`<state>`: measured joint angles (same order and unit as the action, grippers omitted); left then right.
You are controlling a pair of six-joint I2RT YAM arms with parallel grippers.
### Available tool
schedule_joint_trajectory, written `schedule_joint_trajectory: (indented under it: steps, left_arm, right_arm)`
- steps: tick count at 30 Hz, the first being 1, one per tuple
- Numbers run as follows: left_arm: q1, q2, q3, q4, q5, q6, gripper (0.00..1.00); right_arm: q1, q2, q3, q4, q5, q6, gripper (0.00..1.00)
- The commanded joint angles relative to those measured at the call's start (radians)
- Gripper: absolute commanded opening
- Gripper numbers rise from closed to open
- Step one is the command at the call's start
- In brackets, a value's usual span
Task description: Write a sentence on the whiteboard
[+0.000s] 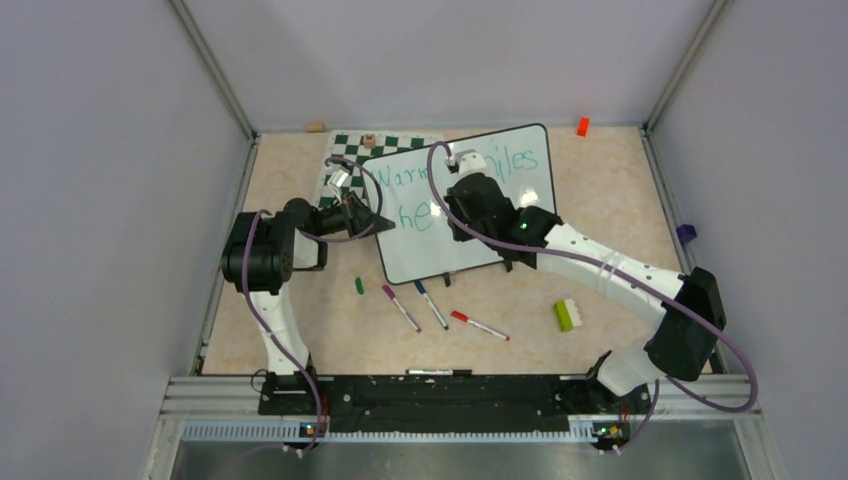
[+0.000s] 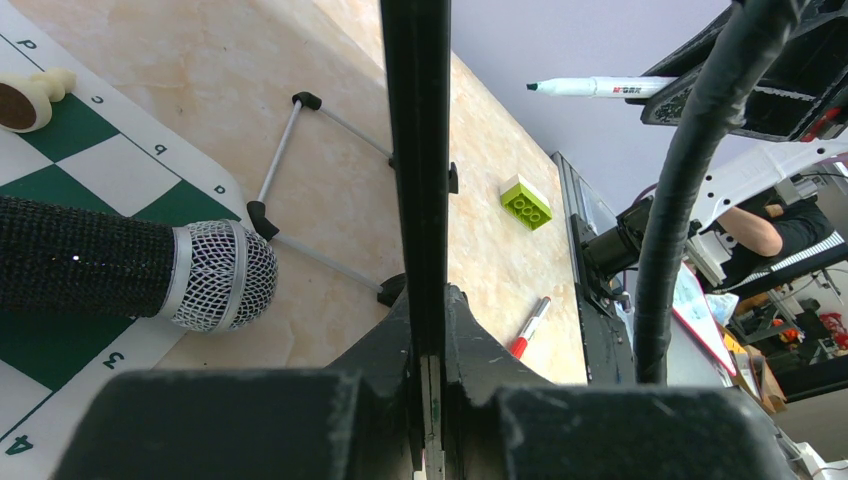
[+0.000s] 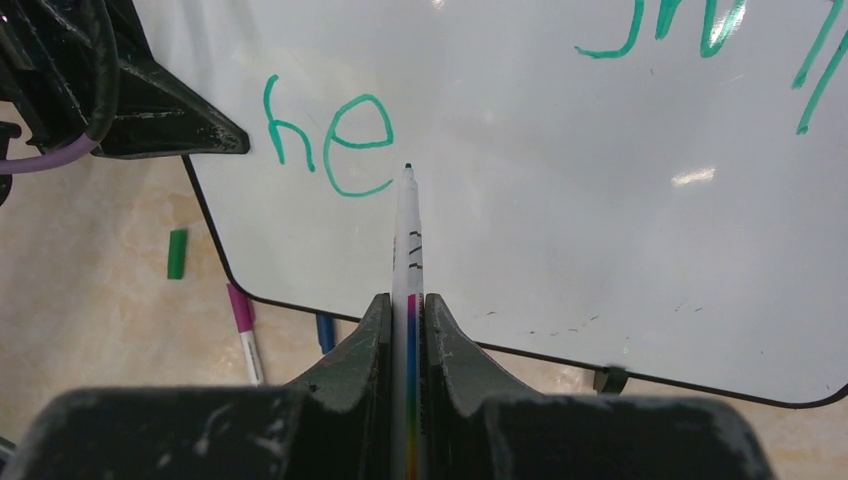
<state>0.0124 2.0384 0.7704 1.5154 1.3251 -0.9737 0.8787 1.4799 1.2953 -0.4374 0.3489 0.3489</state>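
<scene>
The left arm (image 1: 268, 262) stood folded at the elbow, forearm reaching right. The left gripper (image 2: 428, 340) was clamped on the board (image 2: 415, 150) edge. The right arm (image 1: 600, 262) stretched left and away from its base. The right gripper (image 3: 408, 312) was closed on a marker (image 3: 409, 225).

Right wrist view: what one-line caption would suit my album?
Right pincer grips a white marker, its tip by the teal-green letters "he" on the glossy white whiteboard.

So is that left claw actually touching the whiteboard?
Touching. In the left wrist view the whiteboard stands edge-on, its black rim clamped between the fingers of the left gripper, with no gap on either side.
</scene>
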Motion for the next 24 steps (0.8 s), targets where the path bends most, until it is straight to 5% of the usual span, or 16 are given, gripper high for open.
schedule_joint_trajectory:
  steps: [1,24]
  left_arm:
    - [0.011,0.0,0.019,0.104,-0.035,0.049,0.0]
    - [0.011,0.0,0.017,0.104,-0.035,0.051,0.0]
  right_arm:
    - [-0.01,-0.017,0.017,0.05,0.021,-0.008,0.0]
    - [-0.01,0.131,0.124,-0.007,0.106,0.001,0.0]
